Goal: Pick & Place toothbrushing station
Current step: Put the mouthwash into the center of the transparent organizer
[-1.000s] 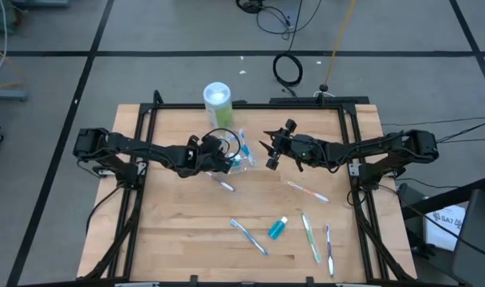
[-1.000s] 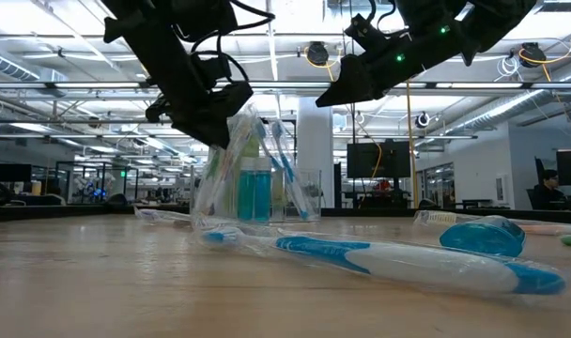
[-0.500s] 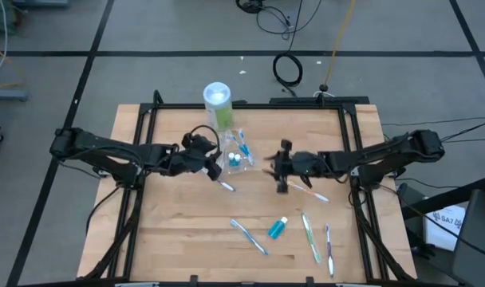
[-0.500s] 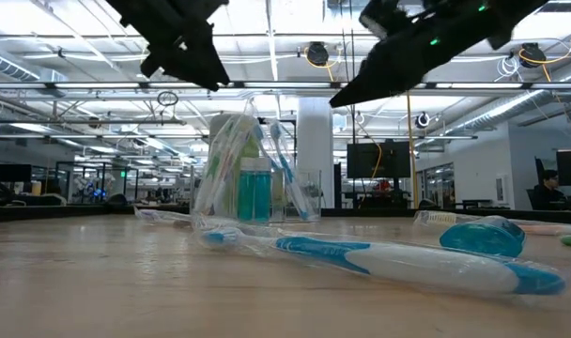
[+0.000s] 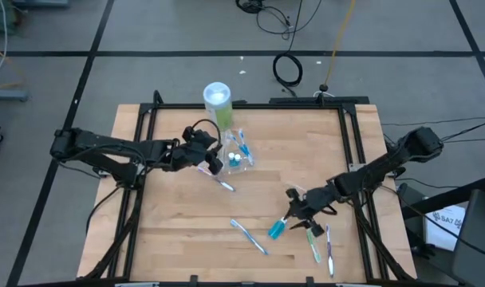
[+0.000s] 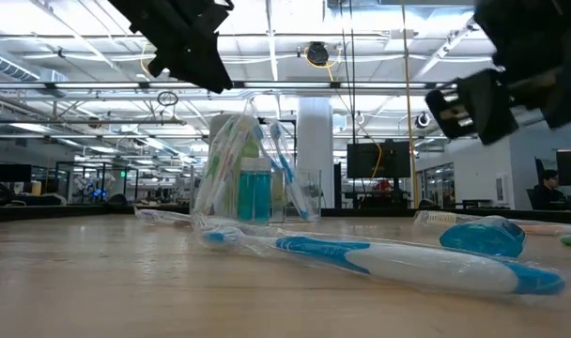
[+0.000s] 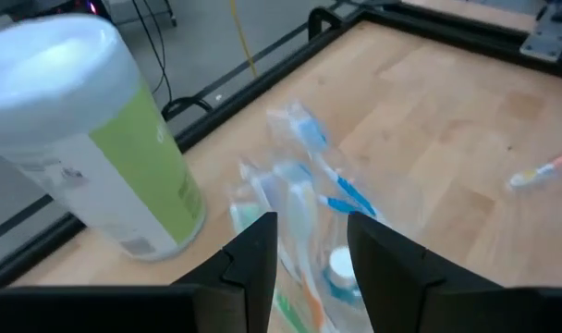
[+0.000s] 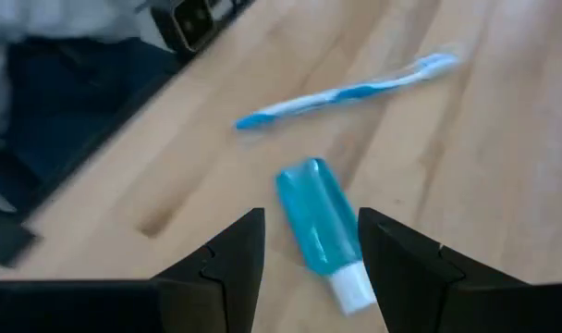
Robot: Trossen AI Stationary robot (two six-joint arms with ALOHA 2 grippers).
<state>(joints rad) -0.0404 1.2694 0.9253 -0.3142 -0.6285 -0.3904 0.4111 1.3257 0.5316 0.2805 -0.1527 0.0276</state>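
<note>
1. I had the pale wooden table [image 5: 171,231] under both arms. The clear plastic container [image 5: 236,156] stood toward its far side, brushes and a teal tube already upright in it, just beside the tall green-and-white canister [image 5: 217,102].
2. The left gripper [image 5: 212,153] hung just beside that container, its fingers [image 7: 253,264] spread with nothing between them; I judged that arm was simply waiting.
3. The right gripper [image 5: 294,214] hung over the near-right part of the table, fingers [image 8: 230,254] spread and empty, straddling the small teal tube with a white cap [image 8: 323,227] from above.
4. That tube lay flat on the wood. In the high view its long axis ran diagonally, the white cap toward the far right, the crimped teal end toward the near left.
5. To do the pick well, I judged I should descend straight, close across the tube's width, and grip the middle of the body rather than the cap.
6. A blue-and-white toothbrush [image 5: 248,237] lay near the tube; other slim toothbrushes [image 5: 310,237] lay close behind the gripper, so I wanted a clean vertical approach.
</note>
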